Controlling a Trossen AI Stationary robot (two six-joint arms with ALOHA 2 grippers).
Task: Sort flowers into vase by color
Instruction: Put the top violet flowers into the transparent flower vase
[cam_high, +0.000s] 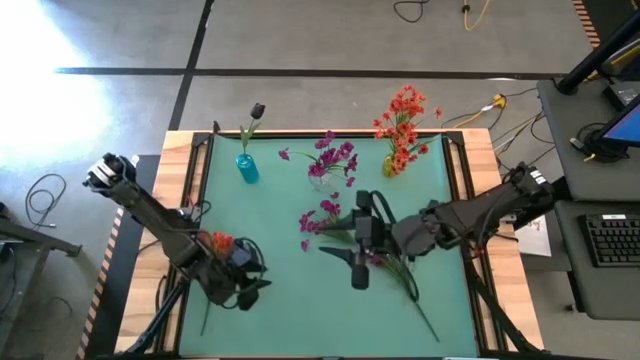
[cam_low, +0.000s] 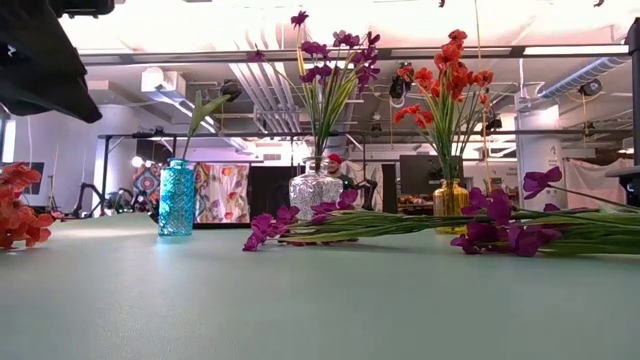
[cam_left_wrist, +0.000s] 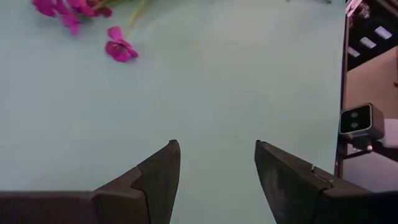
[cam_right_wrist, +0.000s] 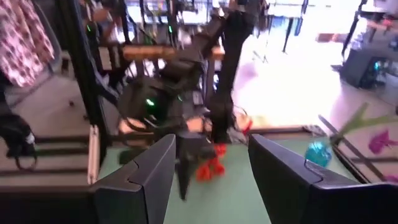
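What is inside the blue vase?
The blue vase holds one green stem with a small dark bud on top. The coloured glass hides the part of the stem inside, and you cannot tell if it holds water.

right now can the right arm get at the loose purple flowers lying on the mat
Probably yes. The right gripper hangs open right over the loose purple flowers, which lie flat mid-mat, apart from the vases. The left gripper is off to the side, out of the way.
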